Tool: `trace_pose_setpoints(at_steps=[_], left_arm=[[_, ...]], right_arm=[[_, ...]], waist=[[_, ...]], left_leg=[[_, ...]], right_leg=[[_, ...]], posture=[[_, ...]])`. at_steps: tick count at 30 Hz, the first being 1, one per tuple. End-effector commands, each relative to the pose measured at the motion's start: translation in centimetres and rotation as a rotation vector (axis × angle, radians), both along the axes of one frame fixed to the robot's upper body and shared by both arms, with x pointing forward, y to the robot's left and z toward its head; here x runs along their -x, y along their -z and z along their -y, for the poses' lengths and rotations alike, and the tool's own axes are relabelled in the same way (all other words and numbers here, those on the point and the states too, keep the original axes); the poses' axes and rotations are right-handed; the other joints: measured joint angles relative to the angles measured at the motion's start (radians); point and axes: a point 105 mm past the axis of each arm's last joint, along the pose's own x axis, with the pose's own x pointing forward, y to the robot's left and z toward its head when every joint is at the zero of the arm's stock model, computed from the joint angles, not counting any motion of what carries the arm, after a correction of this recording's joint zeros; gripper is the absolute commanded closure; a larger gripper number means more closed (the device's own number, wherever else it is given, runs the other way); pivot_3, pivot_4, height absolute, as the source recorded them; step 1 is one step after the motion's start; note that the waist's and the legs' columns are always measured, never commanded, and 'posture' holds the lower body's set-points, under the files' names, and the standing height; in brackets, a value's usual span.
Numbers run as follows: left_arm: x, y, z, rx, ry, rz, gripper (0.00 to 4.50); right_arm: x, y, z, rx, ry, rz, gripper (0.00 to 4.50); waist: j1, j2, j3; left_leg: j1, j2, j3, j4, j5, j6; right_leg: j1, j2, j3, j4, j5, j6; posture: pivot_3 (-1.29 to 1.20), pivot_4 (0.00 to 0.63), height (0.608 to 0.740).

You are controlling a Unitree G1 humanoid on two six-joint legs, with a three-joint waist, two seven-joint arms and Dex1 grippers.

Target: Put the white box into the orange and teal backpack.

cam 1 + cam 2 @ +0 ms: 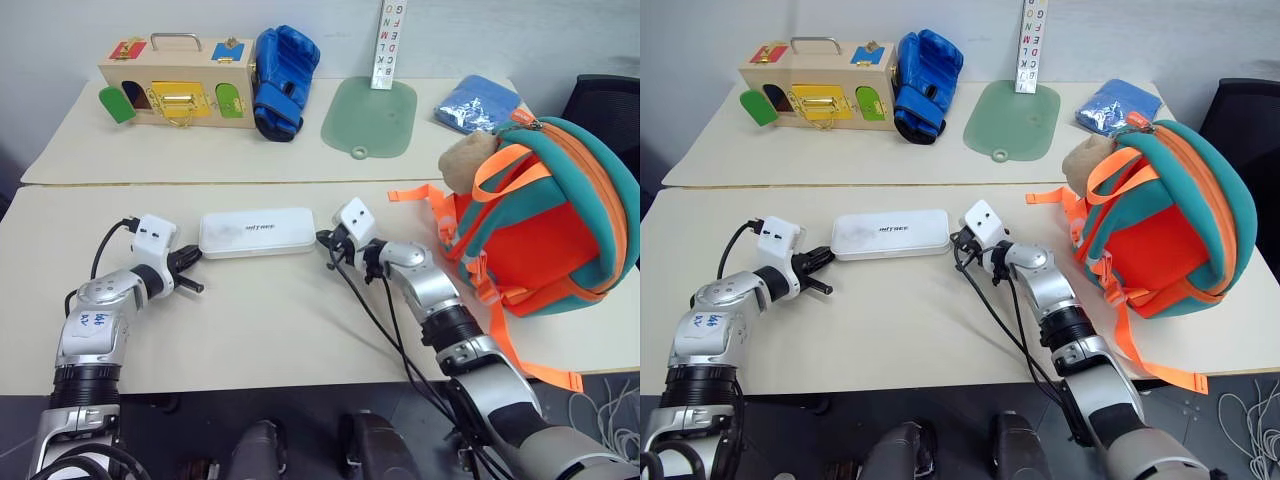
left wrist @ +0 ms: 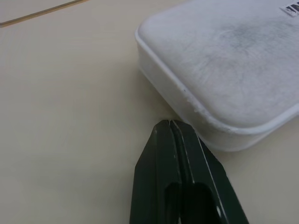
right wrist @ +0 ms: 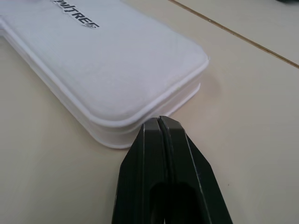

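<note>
The white box (image 1: 257,232) lies flat on the near table, its long side running left to right, with small dark lettering on top. My left gripper (image 1: 193,256) is shut and sits just off the box's left end; its fingertips (image 2: 169,128) almost touch the box (image 2: 224,70). At the box's right end my right gripper (image 1: 322,240) is shut too, its fingertips (image 3: 160,122) right against the rounded corner of the box (image 3: 103,65). To the right, the orange and teal backpack (image 1: 545,215) stands on the table with a tan plush toy (image 1: 467,158) at its top.
On the far table stand a wooden box with coloured doors (image 1: 178,82), a blue boxing glove (image 1: 282,80), a green mat (image 1: 370,115), a letter strip (image 1: 388,42) and a blue cloth (image 1: 478,102). Orange straps (image 1: 480,290) trail from the backpack over the table's front edge.
</note>
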Motion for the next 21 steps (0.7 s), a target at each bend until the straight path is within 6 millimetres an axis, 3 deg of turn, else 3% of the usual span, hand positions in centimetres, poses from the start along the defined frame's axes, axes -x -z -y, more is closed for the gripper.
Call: trace_pose_setpoints(at_steps=[1, 8, 17, 21], left_arm=[[0.4, -1.3, 1.0, -0.007, 0.078, 0.037, 4.46], [1.7, -1.2, 1.1, -0.034, 0.147, 0.01, 4.46], [5.3, -1.1, 2.4, -0.082, 0.294, -0.027, 4.46], [5.1, -1.3, -0.1, -0.104, 0.198, -0.03, 4.46]], right_arm=[[1.1, -1.8, -0.3, -0.033, -0.055, 0.041, 4.5], [3.2, -1.1, 1.3, -0.001, -0.078, 0.019, 4.5], [5.8, -1.0, 3.6, 0.001, -0.062, -0.002, 4.5], [3.6, -0.8, 5.1, 0.037, 0.052, 0.012, 4.5]], waist=[[0.001, 0.0, 0.0], [0.0, 0.0, 0.0], [0.002, 0.0, 0.0], [0.0, 0.0, 0.0]], left_leg=[[0.0, 0.0, 0.0, 0.0, 0.0, 0.0], [0.0, 0.0, 0.0, 0.0, 0.0, 0.0], [0.0, 0.0, -0.001, -0.003, 0.0, 0.0], [0.001, 0.0, -0.001, -0.003, 0.0, 0.0]], right_leg=[[0.0, 0.0, 0.0, 0.0, 0.0, 0.0], [0.0, 0.0, 0.0, -0.001, 0.0, 0.0], [0.0, -0.001, 0.0, -0.002, 0.0, 0.0], [0.0, -0.001, 0.0, -0.002, 0.0, 0.0]], posture=[[0.0, 0.15, 0.74], [0.0, 0.15, 0.74], [0.0, 0.15, 0.74], [0.0, 0.15, 0.74]])
